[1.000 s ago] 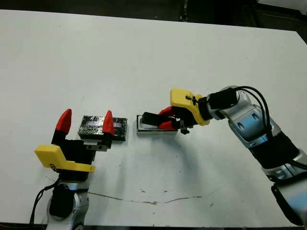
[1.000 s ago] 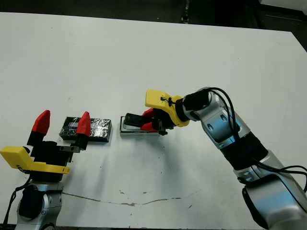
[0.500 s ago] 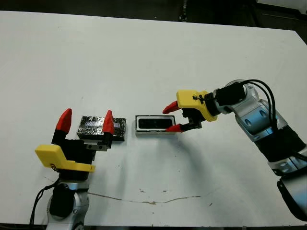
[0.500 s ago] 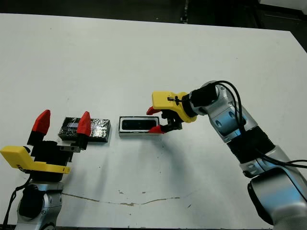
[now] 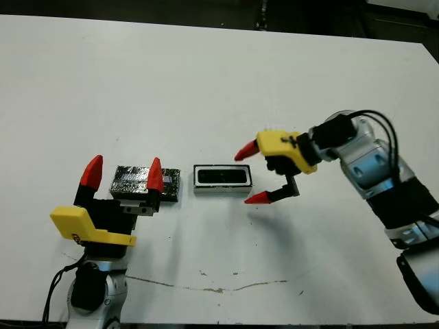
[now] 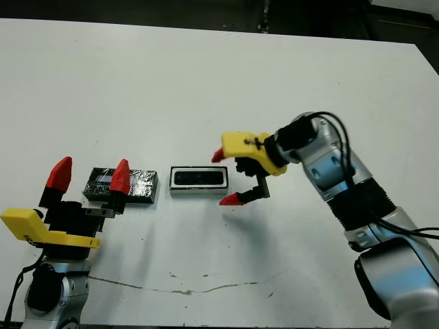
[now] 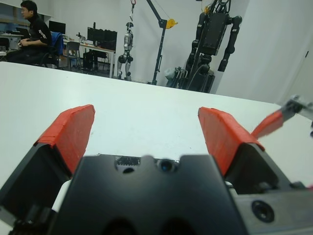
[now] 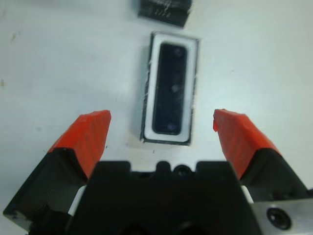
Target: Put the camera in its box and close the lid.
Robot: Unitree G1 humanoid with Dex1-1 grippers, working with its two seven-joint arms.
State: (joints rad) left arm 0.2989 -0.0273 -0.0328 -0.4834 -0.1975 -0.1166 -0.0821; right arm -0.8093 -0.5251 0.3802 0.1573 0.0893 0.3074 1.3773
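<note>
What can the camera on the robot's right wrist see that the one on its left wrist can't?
Only the right wrist view shows the camera lying inside the box, with an end of the lid beyond it. Only the left wrist view shows the room past the table: a seated person, desks and idle robots. Both show the white table and their own gripper's two red-tipped fingers spread open: the right gripper, the left gripper.

Small flat black camera (image 5: 221,177) lying inside the shallow white-lined box (image 5: 197,185) — speckled black lid (image 5: 134,180) just beside. Right gripper (image 5: 253,173) spread wide near the box, apart from it. Left gripper (image 5: 123,172) spread too — before the lid.
</note>
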